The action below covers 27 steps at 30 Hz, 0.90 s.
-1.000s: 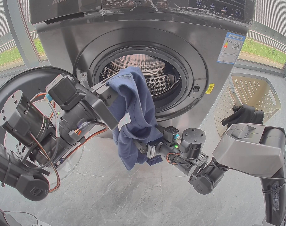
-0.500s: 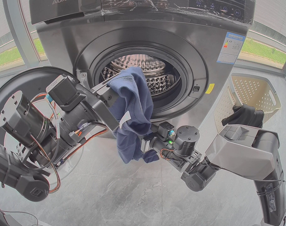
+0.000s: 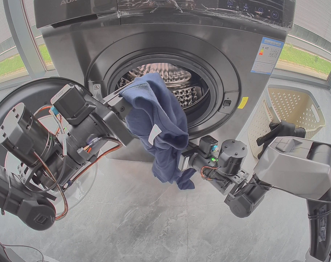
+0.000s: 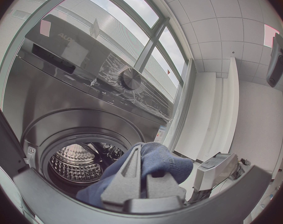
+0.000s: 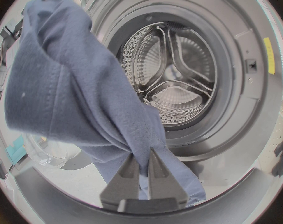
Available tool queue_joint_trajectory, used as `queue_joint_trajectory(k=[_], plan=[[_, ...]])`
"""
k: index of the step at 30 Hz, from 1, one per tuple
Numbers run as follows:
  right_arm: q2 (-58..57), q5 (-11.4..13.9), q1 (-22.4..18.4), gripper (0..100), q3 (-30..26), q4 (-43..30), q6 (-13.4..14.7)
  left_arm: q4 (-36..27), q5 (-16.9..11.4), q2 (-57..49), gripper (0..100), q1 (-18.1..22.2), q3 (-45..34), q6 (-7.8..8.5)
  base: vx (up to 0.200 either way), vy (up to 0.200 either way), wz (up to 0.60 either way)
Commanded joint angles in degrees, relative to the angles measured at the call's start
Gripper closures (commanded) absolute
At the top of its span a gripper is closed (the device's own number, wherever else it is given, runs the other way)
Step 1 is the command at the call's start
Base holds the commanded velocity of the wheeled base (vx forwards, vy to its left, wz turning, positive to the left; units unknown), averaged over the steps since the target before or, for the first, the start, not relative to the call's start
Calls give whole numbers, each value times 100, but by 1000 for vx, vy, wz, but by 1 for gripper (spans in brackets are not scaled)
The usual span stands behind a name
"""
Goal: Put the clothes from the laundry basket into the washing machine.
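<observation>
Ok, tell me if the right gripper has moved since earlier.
Yes: the right gripper shifted rightward and slightly up, nearer the rim of the washing machine.

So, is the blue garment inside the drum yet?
Out. The garment hangs in front of the opening, pinched by the left gripper and right gripper; the drum behind shows bare metal.

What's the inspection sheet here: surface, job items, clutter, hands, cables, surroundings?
Surface: grey floor.
Job's things: blue garment held before the open washing machine, outside the drum; dark garment at the laundry basket near edge.
Clutter: nothing seen.
Hands: left hand shut on the blue garment's top; right hand shut on its lower part.
Cables: orange wires along the left arm.
Surroundings: windows behind; door open at left.
</observation>
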State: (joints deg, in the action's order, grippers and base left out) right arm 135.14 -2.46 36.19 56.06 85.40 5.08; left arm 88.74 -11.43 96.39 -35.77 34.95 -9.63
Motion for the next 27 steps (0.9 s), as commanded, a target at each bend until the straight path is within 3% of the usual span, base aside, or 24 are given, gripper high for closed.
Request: queue_joint_trajectory(k=[1,5,10,12,16,22,27], plan=[[-718,-79,-253,100,-509,39,1,-14,36,55,100,325,-59,-4,0,0,0],[-1122,-70,-323,100,-772,100,1,3,-25,301,100,685,-305,49,0,0,0],[-1254,-79,-244,100,-772,100,10,12,-78,670,100,685,-735,119,0,0,0],[-1254,-79,-209,100,-746,91,10,12,-184,829,100,685,-893,234,0,0,0],[-1254,-79,-60,100,-720,91,19,12,-395,1277,100,694,-1148,620,0,0,0],[-1263,-88,54,100,-482,74,28,30,-465,1664,100,659,-1430,691,0,0,0],[-1254,-88,107,100,-395,56,28,30,-649,1883,100,685,-1658,945,0,0,0]])
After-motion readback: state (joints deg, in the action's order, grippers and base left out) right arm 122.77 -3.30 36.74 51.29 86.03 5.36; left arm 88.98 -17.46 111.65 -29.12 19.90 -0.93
